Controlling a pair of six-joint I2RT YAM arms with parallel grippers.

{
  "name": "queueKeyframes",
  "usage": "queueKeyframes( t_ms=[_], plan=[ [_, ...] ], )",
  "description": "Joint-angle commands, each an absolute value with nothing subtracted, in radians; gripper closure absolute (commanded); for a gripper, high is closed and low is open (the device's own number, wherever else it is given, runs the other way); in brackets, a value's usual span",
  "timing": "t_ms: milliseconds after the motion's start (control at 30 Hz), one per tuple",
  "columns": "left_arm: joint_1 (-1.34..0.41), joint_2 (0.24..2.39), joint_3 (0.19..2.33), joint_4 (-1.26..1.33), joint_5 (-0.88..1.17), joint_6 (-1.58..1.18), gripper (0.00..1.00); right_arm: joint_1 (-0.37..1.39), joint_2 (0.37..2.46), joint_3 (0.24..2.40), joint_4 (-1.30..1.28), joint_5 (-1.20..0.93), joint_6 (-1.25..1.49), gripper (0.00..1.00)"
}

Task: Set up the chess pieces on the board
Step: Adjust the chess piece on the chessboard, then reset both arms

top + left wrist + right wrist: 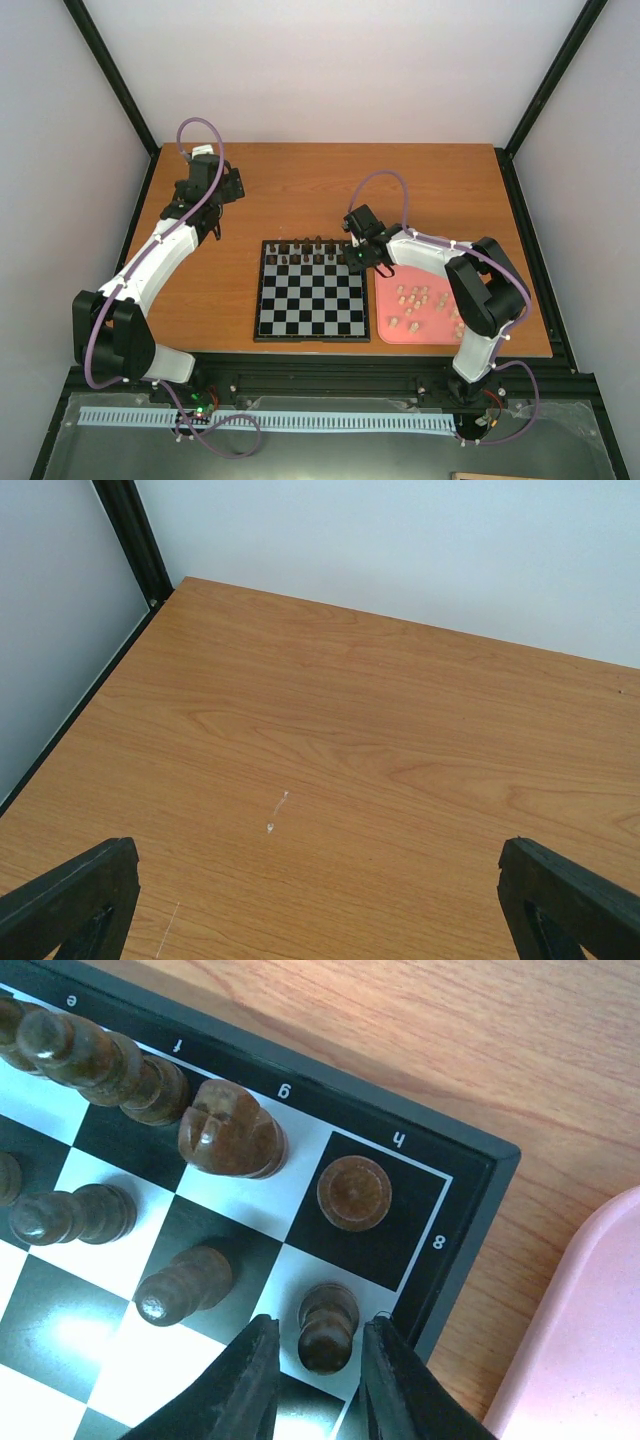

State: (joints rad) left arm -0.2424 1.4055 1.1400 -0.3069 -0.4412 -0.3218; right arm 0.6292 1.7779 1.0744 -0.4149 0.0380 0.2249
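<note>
The board [310,305] lies at the table's middle. Dark chess pieces [305,250] fill its two far rows. Pale chess pieces [415,300] lie in the pink tray [400,333] to its right. My right gripper [358,262] is over the board's far right corner. In the right wrist view it [315,1360] is open, its fingers either side of a dark pawn [327,1325] standing on the h7 square, with a small gap on each side. A dark rook [354,1192] and knight [230,1130] stand behind it. My left gripper [222,182] is open and empty.
The left gripper [320,900] hangs wide open over bare wood at the table's far left, near the black frame post [135,540]. The tray's pink rim [590,1340] lies just right of the board's black border [470,1190].
</note>
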Motion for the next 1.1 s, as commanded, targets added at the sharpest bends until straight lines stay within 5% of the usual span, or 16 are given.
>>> queueKeyframes(
  t_ms=[0, 533, 633, 700, 1067],
  plan=[
    [-0.245, 1.422, 1.189, -0.288, -0.448, -0.336, 0.0, 0.635, 1.76, 1.074, -0.411, 0.027, 0.219, 0.75],
    [-0.245, 1.432, 1.196, -0.293, -0.456, -0.331, 0.0, 0.637, 1.601, 1.041, -0.433, 0.053, 0.213, 0.42],
    [-0.245, 1.434, 1.198, -0.296, -0.457, -0.331, 0.0, 0.637, 1.57, 1.032, -0.438, 0.079, 0.215, 0.26],
    [-0.245, 1.433, 1.198, -0.296, -0.457, -0.331, 0.0, 0.637, 1.556, 1.029, -0.44, 0.097, 0.216, 0.01],
    [-0.245, 1.432, 1.197, -0.299, -0.454, -0.336, 0.0, 0.599, 1.503, 1.004, -0.463, 0.222, 0.277, 0.0]
  ],
)
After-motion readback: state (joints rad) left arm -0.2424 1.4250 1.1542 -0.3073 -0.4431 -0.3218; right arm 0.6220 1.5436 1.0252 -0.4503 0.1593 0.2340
